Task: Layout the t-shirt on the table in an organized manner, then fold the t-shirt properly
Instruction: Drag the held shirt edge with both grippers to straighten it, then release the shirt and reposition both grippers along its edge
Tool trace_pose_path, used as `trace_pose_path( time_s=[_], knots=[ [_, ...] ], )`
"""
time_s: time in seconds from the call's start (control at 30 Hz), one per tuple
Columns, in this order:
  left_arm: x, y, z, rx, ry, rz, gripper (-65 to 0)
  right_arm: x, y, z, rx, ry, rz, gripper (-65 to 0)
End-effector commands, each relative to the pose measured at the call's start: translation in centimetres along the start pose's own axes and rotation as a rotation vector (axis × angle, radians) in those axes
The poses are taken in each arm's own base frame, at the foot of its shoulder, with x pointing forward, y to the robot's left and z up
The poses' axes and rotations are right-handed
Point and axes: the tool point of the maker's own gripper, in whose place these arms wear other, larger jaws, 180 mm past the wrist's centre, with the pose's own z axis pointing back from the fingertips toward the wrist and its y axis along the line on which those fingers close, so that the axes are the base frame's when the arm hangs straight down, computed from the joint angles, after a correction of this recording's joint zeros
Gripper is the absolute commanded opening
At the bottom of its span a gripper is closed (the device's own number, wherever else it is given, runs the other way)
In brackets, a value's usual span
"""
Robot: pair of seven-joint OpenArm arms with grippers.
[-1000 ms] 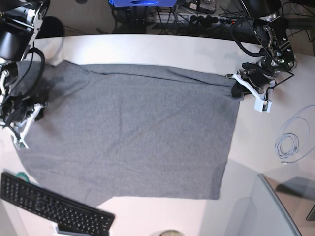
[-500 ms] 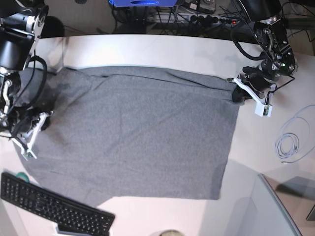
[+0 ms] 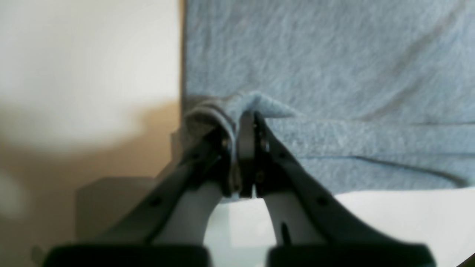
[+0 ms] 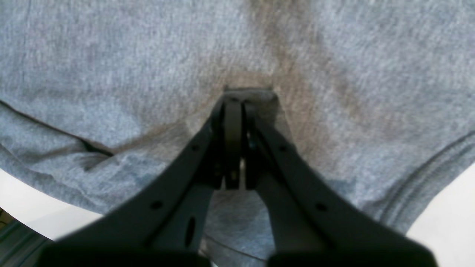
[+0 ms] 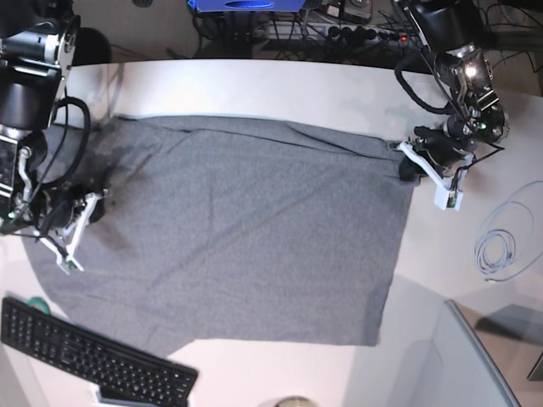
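Both sets of jaws are pinched tight on cloth. The left gripper [image 3: 245, 122] has a small peak of the t-shirt [image 5: 246, 229] bunched between its closed jaws, right at a corner where the fabric edge meets bare surface [image 5: 254, 85]. The right gripper [image 4: 237, 97] is clamped on a fold well inside the fabric, grey knit all around its tips.

From the base view, the shirt lies spread across the white surface as a broad grey sheet. The left gripper [image 5: 405, 163] holds its far right-hand corner, and the right gripper [image 5: 92, 203] holds the opposite side near the left edge.

This looks like the laying-out stage: two held points, cloth between them. To do it well, I'd keep both grips firm and draw the two points apart evenly, low over the surface, so the diagonal creases running across the upper part flatten rather than bunch. Pull too hard on one side and the whole sheet will likely slide.

Around it: a black keyboard [image 5: 89, 356] sits at the near left, and the shirt's lower corner lies just beside it, so that hem could snag there. A coiled pale cable [image 5: 496, 250] rests to the right, well apart from the cloth. A tangle of dark cables [image 5: 356, 34] runs beyond the far edge, out of the way.
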Motion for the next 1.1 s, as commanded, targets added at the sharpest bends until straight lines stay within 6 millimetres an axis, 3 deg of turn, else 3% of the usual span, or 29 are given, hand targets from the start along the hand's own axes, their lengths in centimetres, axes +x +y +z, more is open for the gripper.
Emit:
trace_pose_path(
  time_s=[0.0, 0.57, 0.87, 1.07],
  knots=[
    [2.1, 0.3, 0.2, -0.001, -0.057, -0.014, -65.0, 2.1, -0.9, 1.0, -0.020, -0.059, 0.009, -64.7],
    [2.1, 0.4, 0.0, -0.002, -0.056, -0.009, -65.0, 1.8, -0.9, 0.9, -0.019, -0.057, 0.003, -64.7],
    [4.0, 0.6, -0.1, 0.003, -0.088, -0.018, -65.0, 1.7, -0.9, 0.9, -0.019, -0.056, 0.002, -64.7],
    [3.6, 0.4, -1.3, -0.012, -0.085, 0.033, -65.0, 1.8, -0.9, 0.9, -0.018, -0.057, 0.002, -64.7]
  ],
)
